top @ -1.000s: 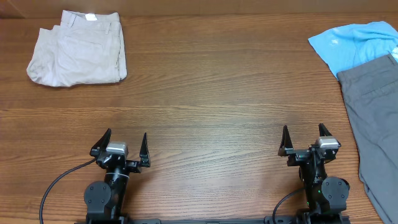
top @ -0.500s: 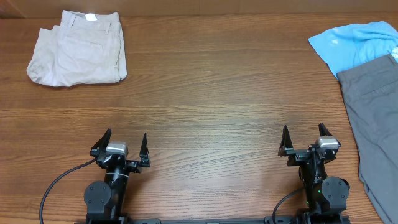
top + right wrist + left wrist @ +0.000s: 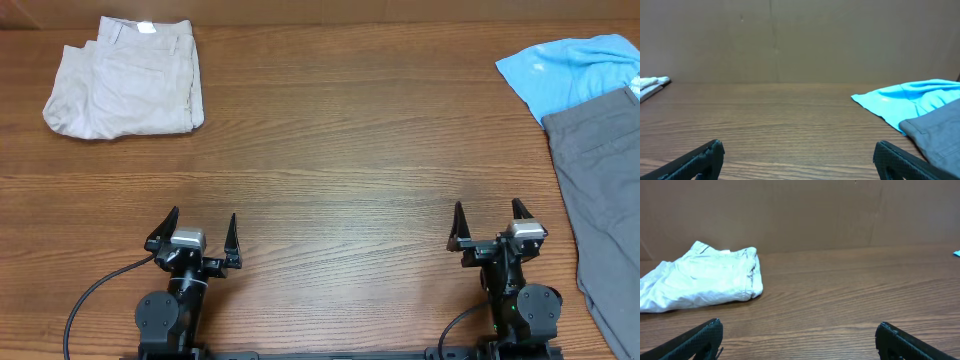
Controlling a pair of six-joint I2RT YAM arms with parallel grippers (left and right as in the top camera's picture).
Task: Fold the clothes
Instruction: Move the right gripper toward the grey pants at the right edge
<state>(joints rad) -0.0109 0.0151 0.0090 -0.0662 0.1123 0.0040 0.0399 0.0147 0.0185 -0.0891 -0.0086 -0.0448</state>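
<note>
Mid-grey trousers (image 3: 605, 190) lie along the table's right edge, partly out of frame, over a light-blue T-shirt (image 3: 570, 70) at the back right. They also show in the right wrist view: trousers (image 3: 940, 135), T-shirt (image 3: 905, 97). Folded beige shorts (image 3: 125, 78) sit at the back left, and show in the left wrist view (image 3: 705, 277). My left gripper (image 3: 196, 234) and right gripper (image 3: 489, 221) rest near the front edge, both open wide and empty. No black garment is in view.
The wooden table (image 3: 330, 150) spans the view between the garments. A brown wall (image 3: 805, 215) stands behind its far edge. A black cable (image 3: 90, 295) runs from the left gripper to the front left.
</note>
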